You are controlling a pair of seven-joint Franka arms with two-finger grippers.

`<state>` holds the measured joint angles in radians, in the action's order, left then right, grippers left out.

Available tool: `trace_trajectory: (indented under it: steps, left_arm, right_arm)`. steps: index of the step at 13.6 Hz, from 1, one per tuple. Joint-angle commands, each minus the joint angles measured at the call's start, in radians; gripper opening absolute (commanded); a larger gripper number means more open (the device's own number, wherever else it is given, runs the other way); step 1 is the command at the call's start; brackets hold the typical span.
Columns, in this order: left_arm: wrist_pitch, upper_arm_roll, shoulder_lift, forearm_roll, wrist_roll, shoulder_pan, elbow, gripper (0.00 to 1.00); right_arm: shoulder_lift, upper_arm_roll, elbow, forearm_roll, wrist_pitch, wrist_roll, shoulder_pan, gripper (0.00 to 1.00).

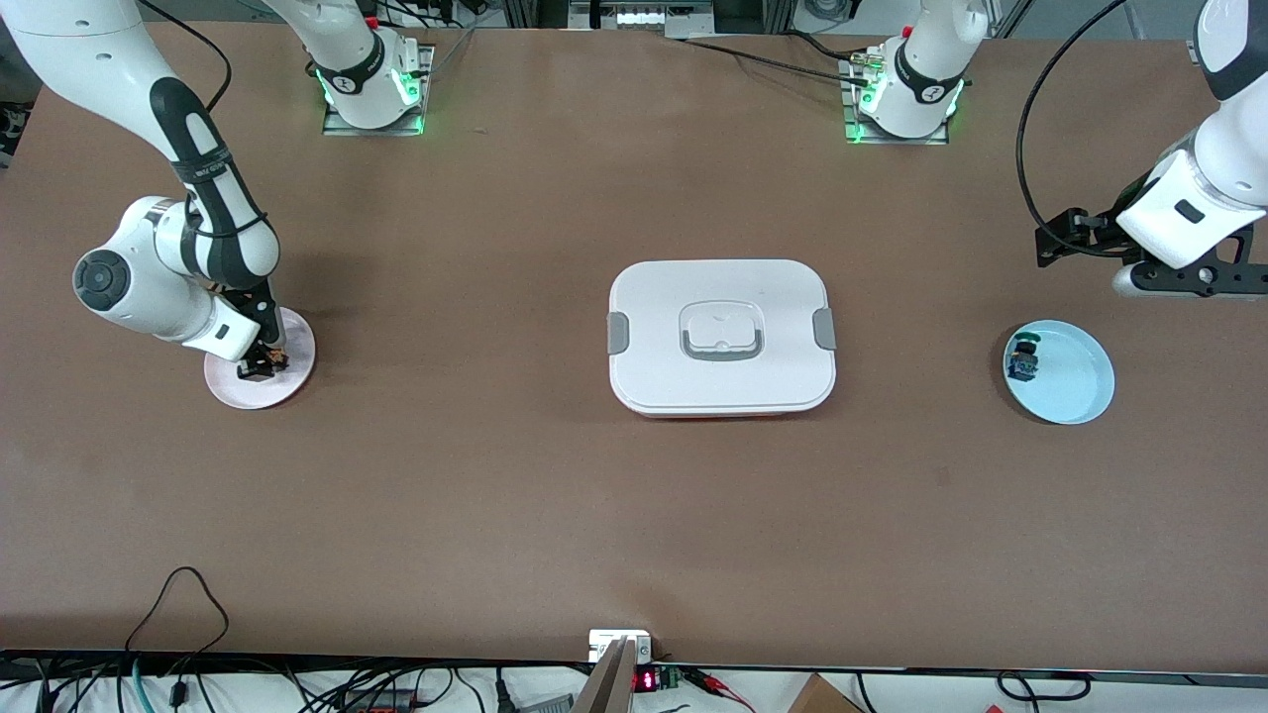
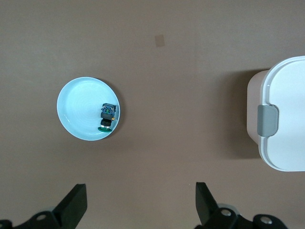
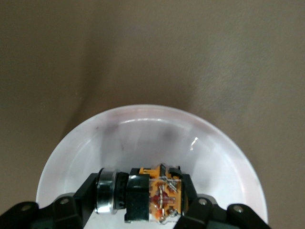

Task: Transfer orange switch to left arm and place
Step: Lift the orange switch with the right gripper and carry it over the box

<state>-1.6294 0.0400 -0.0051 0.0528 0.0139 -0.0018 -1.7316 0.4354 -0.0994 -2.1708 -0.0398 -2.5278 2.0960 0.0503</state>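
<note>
The orange switch [image 3: 153, 193] lies sideways between my right gripper's [image 3: 139, 192] fingers, black round cap at one finger and orange body at the other. My right gripper [image 1: 260, 368] is shut on it, low over a pink plate [image 1: 294, 342] at the right arm's end of the table. Whether the switch rests on the plate [image 3: 143, 129] I cannot tell. The white lidded box [image 1: 721, 337] stands mid-table and also shows in the left wrist view [image 2: 286, 119]. My left gripper [image 1: 1189, 280] waits, open and empty [image 2: 140, 205], high over bare table at the left arm's end.
A light blue plate [image 1: 1075, 381] lies at the left arm's end, nearer the front camera than my left gripper's spot. It holds a small switch [image 1: 1023, 361] with a blue body and green cap, also seen in the left wrist view [image 2: 107, 115]. Cables run along the table's front edge.
</note>
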Motion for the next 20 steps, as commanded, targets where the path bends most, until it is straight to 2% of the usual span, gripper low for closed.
trace_trajectory:
  steps: [1,3,5,7,10,11,13,15,18,20]
  left_arm:
    - [0.028,0.000,0.007,-0.024,-0.020,0.005,0.021,1.00]
    - [0.029,0.000,0.005,-0.024,-0.020,0.005,0.021,1.00]
    - [0.033,0.000,0.005,-0.024,-0.020,0.005,0.023,1.00]
    - [0.033,0.000,0.005,-0.024,-0.020,0.005,0.023,1.00]
    - [0.033,0.000,0.005,-0.024,-0.020,0.005,0.023,1.00]
    - [0.034,0.000,0.005,-0.024,-0.020,0.005,0.023,1.00]
    - [0.036,0.000,0.007,-0.024,-0.014,0.005,0.023,1.00]
    - [0.051,-0.002,0.007,-0.024,-0.012,0.005,0.024,1.00]
    - [0.121,0.003,0.008,-0.024,-0.017,0.002,0.032,1.00]
    - [0.184,0.004,0.011,-0.051,-0.018,-0.010,0.043,1.00]
  right_arm:
    - [-0.033,0.033,0.017,-0.032,0.033,0.061,0.011,0.00]
    - [-0.050,0.058,0.093,-0.070,0.182,0.052,0.010,0.00]
    - [-0.052,0.070,0.181,-0.136,0.329,0.045,0.000,0.00]
    - [-0.052,0.110,0.268,-0.227,0.481,-0.029,-0.007,0.00]
    - [-0.052,0.191,0.351,-0.331,0.595,-0.166,-0.013,0.00]
    - [-0.052,0.214,0.376,-0.398,0.634,-0.198,-0.015,0.00]
    - [-0.052,0.254,0.387,-0.562,0.670,-0.249,-0.015,0.00]
    - [-0.044,0.300,0.394,-0.688,0.669,-0.254,-0.017,0.00]
    - [-0.038,0.342,0.388,-0.845,0.673,-0.251,-0.021,0.00]
    - [-0.040,0.389,0.391,-1.002,0.664,-0.248,-0.024,0.00]
